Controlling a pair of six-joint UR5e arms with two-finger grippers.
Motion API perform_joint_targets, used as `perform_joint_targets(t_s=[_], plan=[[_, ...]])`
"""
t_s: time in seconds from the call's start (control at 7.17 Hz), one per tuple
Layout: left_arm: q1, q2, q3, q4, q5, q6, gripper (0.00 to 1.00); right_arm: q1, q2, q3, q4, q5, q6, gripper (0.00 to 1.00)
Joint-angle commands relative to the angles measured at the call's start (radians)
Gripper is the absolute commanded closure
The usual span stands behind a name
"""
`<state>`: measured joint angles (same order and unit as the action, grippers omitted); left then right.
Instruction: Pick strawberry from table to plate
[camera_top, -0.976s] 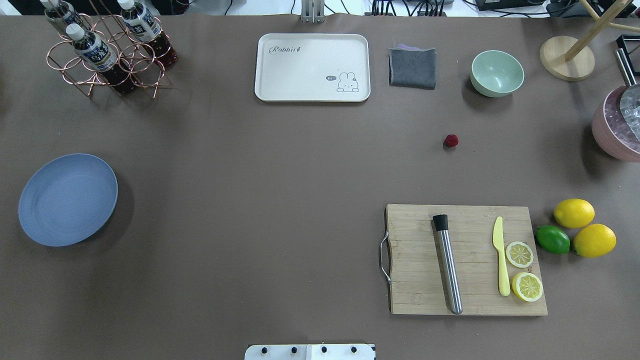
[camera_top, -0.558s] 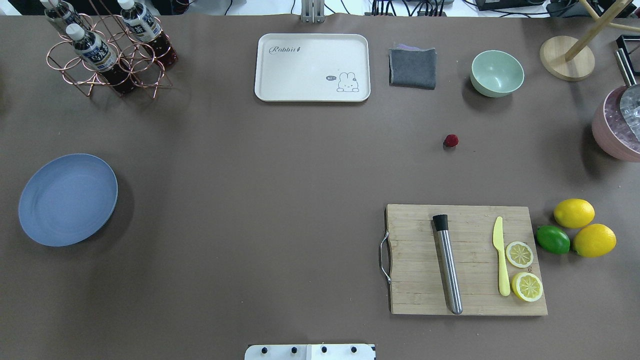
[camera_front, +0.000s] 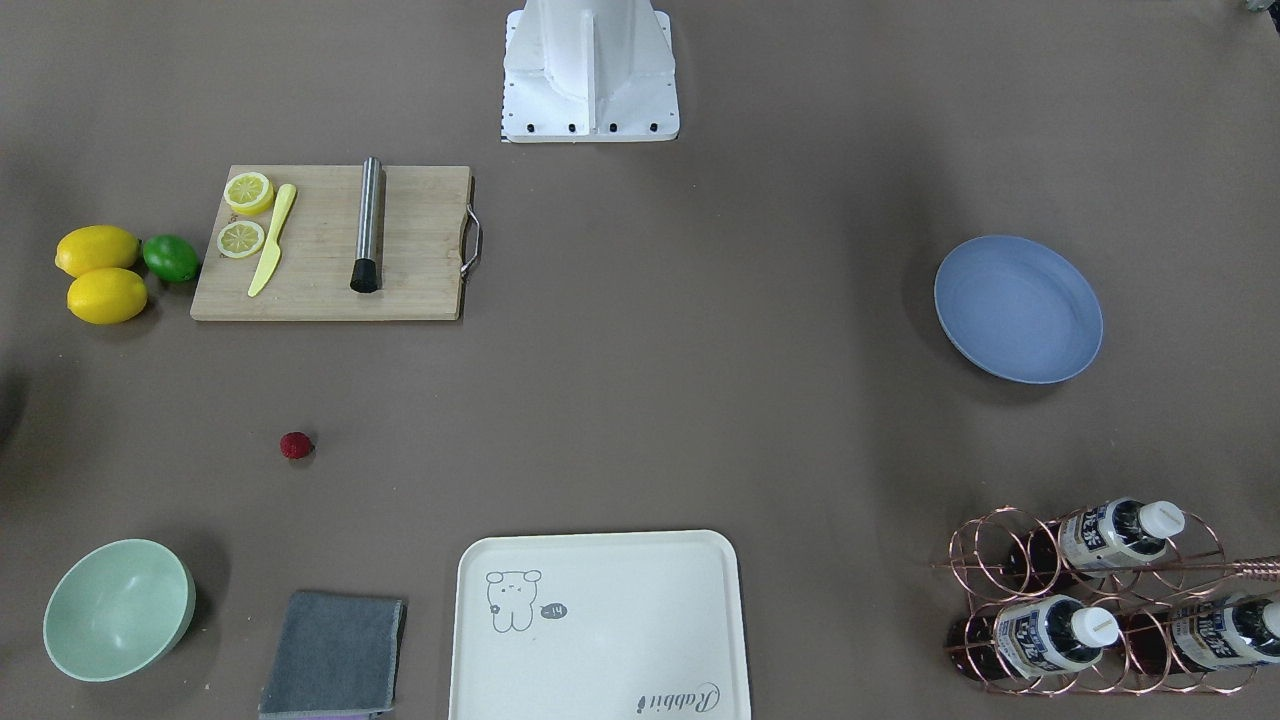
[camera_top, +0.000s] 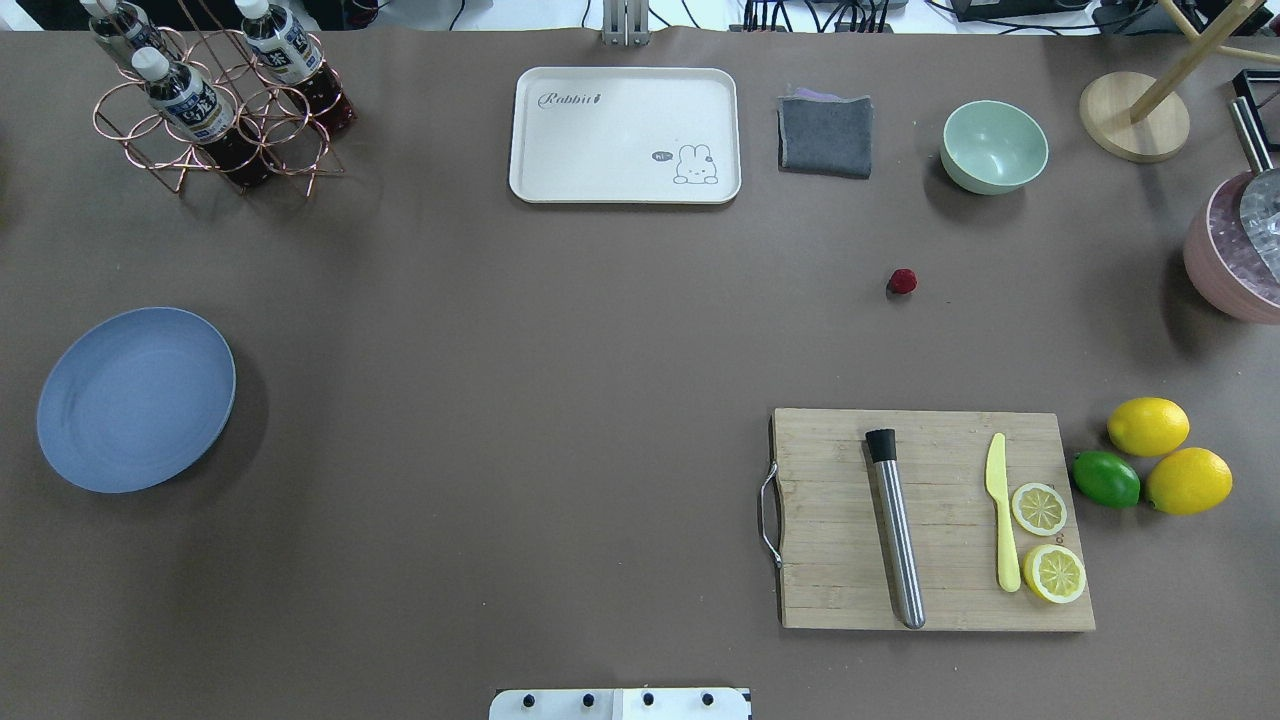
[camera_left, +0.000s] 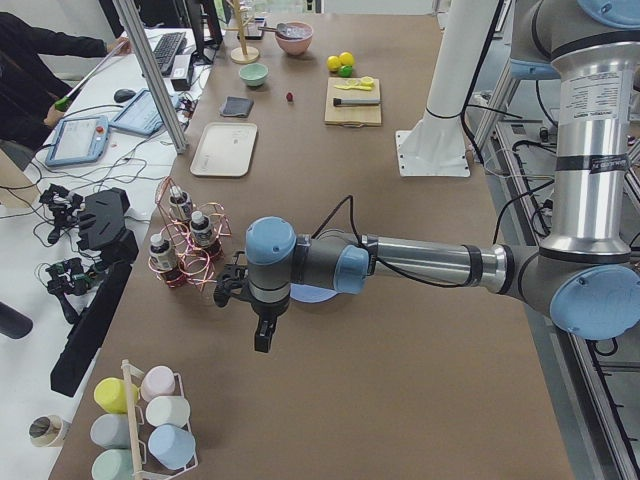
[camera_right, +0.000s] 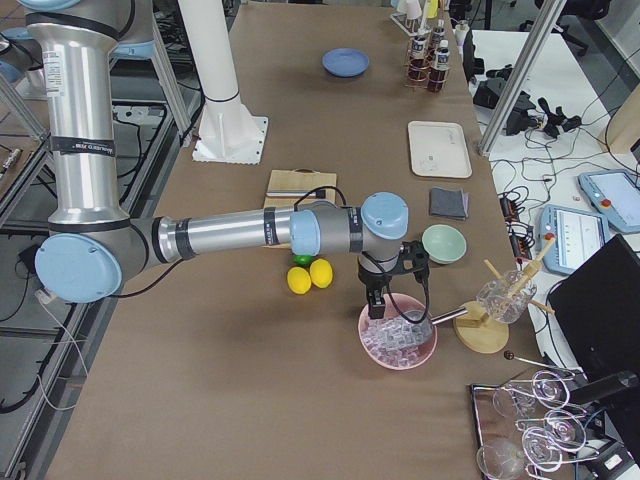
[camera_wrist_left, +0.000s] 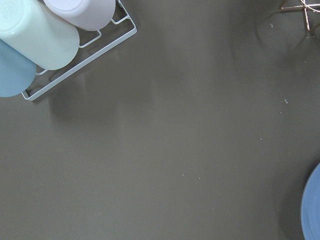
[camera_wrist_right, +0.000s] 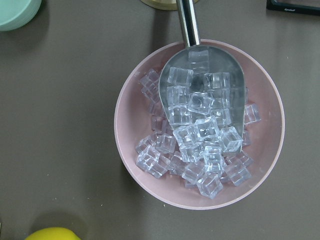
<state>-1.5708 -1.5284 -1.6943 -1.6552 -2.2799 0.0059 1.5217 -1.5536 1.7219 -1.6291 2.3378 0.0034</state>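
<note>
So nothing is picked up yet: the strawberry (camera_top: 903, 282) sits on the table (camera_top: 560, 330), far from the plate (camera_top: 135, 400), and the right gripper (camera_right: 377, 308), probably nearest, must reach it first, though I cannot tell if its jaws or those of the left gripper (camera_left: 261, 343) are apart.

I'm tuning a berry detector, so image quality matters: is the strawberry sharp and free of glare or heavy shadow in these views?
Overhead: the strawberry is sharp, evenly lit, no glare, a small soft shadow at its left. Front-facing: equally sharp, faint shadow at its right. Exterior left: a tiny speck, no detail. Wrist views: not in frame; the right one has glints on the scoop.
</note>
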Motion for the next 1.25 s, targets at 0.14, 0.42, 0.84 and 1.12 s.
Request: perform_joint_targets(t_s=[0.14,0.42,0.84,1.12], plan=[[0.0,0.001,-0.005,-0.002,-0.001,0.0,0.02,0.0,0.001,0.001,0.0,0.0,0.001,0.0],[0.008,-0.006,-0.01,-0.005,-0.001,0.003,0.02,0.0,0.001,0.002,0.0,0.0,0.001,0.0],[0.04,-0.041,-0.007,-0.146,-0.001,0.002,0.02,0.0,0.01,0.002,0.0,0.011,0.003,0.0],[0.041,0.003,0.022,-0.388,0.016,0.0,0.02,-0.002,0.03,0.005,0.0,0.046,0.004,0.0]])
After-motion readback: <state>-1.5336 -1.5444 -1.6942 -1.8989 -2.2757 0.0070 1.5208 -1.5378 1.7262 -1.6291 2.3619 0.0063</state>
